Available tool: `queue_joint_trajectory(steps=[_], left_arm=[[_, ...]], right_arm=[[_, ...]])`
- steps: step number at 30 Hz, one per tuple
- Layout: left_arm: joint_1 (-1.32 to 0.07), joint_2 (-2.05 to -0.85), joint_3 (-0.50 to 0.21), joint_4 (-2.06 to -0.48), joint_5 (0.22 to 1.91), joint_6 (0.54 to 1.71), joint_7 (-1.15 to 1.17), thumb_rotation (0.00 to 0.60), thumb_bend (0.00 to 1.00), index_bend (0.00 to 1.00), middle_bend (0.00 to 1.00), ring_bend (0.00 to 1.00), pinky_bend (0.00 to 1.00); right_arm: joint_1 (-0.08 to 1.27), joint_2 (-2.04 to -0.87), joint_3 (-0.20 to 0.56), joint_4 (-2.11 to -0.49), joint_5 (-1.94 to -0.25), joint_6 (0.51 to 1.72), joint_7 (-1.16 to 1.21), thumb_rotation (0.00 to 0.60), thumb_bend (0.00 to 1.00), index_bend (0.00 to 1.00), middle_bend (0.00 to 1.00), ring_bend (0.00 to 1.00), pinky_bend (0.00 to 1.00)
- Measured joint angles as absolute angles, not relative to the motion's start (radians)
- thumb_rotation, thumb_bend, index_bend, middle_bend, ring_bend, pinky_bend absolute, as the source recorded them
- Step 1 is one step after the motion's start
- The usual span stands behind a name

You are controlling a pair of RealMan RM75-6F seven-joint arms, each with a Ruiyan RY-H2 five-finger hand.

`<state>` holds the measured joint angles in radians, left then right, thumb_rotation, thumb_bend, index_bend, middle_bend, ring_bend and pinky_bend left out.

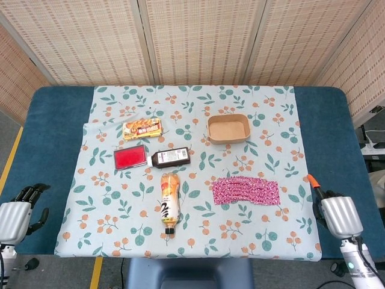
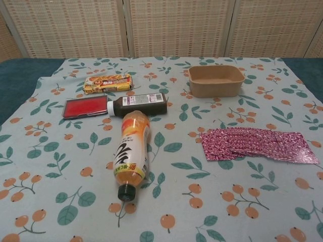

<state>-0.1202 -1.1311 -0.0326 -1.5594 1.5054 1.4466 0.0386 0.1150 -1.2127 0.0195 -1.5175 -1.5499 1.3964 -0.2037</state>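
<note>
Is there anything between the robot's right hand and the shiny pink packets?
Nothing visible. The right hand sits at the table's right edge, and only bare flowered cloth lies between it and the pink packets. The bottle and box are off to other sides.

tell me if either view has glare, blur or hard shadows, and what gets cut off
Head view: even, soft light, sharp throughout, only faint shadows beside the orange drink bottle; the right robot hand and left robot hand sit at the frame's lower corners. Chest view: sharp, slight sheen on the pink foil packets; no hands in frame.
</note>
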Motion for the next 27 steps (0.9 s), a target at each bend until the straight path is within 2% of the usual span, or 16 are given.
queue_joint_trajectory(steps=[5, 9, 20, 27], left_arm=[[-0.113, -1.128, -0.031, -1.563, 1.518, 1.470, 0.033, 0.600, 0.46, 0.22, 0.21, 0.22, 0.51], [-0.115, -1.128, -0.033, -1.563, 1.508, 1.460, 0.037, 0.600, 0.46, 0.22, 0.21, 0.22, 0.51], [-0.114, -1.126, -0.032, -1.564, 1.510, 1.464, 0.032, 0.600, 0.46, 0.22, 0.21, 0.22, 0.51], [-0.114, -1.124, -0.033, -1.562, 1.509, 1.465, 0.024, 0.600, 0.46, 0.22, 0.21, 0.22, 0.51]], right_arm=[[0.152, -1.221, -0.006, -1.502, -1.536, 1.277, -0.180, 0.600, 0.89, 0.08, 0.77, 0.70, 0.82], [0.189, -1.227, -0.010, -1.497, -1.503, 1.188, -0.168, 0.600, 0.94, 0.09, 0.78, 0.70, 0.82], [0.295, -1.270, 0.005, -1.486, -1.382, 0.991, -0.232, 0.600, 0.97, 0.14, 0.78, 0.70, 0.83], [0.336, -1.300, 0.011, -1.476, -1.347, 0.941, -0.249, 0.600, 0.98, 0.15, 0.78, 0.71, 0.83]])
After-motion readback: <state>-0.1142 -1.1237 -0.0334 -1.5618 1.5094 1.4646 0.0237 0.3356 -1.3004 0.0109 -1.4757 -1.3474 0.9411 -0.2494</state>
